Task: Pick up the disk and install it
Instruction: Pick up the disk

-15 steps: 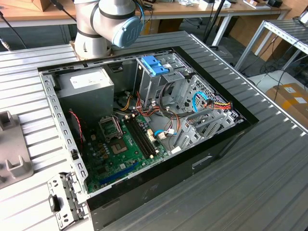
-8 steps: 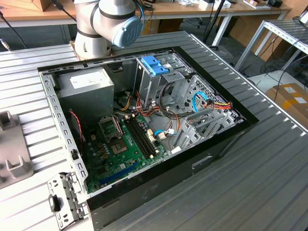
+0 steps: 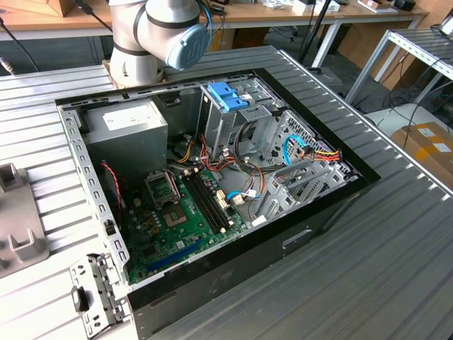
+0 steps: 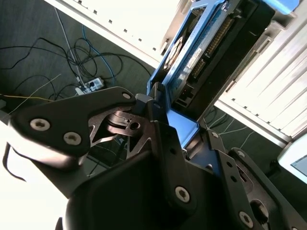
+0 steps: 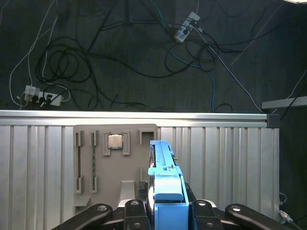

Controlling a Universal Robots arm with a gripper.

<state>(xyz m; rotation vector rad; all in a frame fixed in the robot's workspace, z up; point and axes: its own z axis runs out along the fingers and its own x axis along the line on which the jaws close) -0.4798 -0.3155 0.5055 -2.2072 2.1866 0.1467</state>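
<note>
One disk point(image 5: 167, 191), a flat dark slab in a light-blue plastic frame, is clamped between two black metal fingers point(image 5: 135, 213). One ribbed metal tabletop point(image 5: 230, 158) lies beyond.

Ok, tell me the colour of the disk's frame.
Light blue; the disk shows it best in the first wrist view.

An open computer case point(image 3: 233, 278) sits on the ribbed table point(image 3: 386, 273), its green motherboard point(image 3: 159, 237) exposed. A white power strip point(image 5: 43, 97) lies on the dark floor point(image 5: 249, 57).

A workshop is showing: an open computer case point(image 3: 233, 276) is lying on a ribbed metal table point(image 3: 396, 269), cables point(image 5: 72, 52) trailing across the floor point(image 5: 144, 91).
</note>
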